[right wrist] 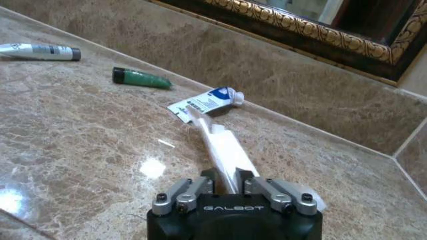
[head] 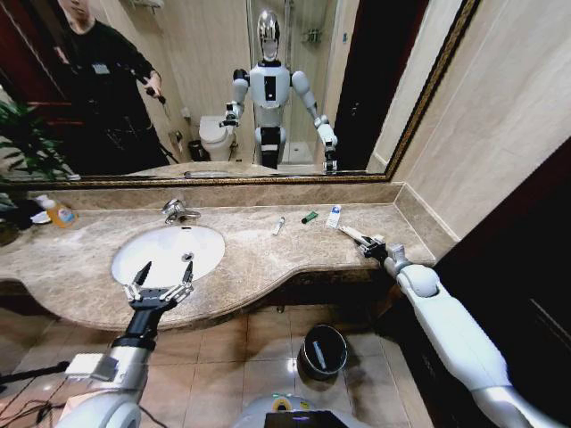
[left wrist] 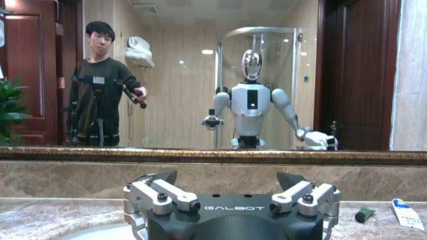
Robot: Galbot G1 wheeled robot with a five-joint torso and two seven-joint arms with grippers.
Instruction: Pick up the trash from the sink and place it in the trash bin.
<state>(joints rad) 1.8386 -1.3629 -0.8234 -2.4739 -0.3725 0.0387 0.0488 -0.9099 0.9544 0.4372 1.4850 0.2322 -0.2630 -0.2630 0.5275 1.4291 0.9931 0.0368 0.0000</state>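
My right gripper (head: 375, 249) (right wrist: 229, 180) is low over the right end of the marble vanity top, closing on one end of a long white and clear plastic wrapper. The wrapper's far end reaches toward a white-and-blue tube (head: 334, 216) (right wrist: 208, 101). A small green piece (head: 309, 217) (right wrist: 141, 78) (left wrist: 364, 214) and a white tube (head: 278, 226) (right wrist: 40, 51) lie farther left on the top. My left gripper (head: 163, 272) (left wrist: 227, 182) hangs open and holds nothing over the front of the white sink (head: 134, 254). The black trash bin (head: 322, 350) stands on the floor below.
A chrome tap (head: 178, 211) rises behind the basin. An orange-labelled bottle (head: 59, 212) and a plant (head: 22, 143) are at the far left. The mirror and low marble backsplash (head: 268, 192) close off the back, with a wall at the right end.
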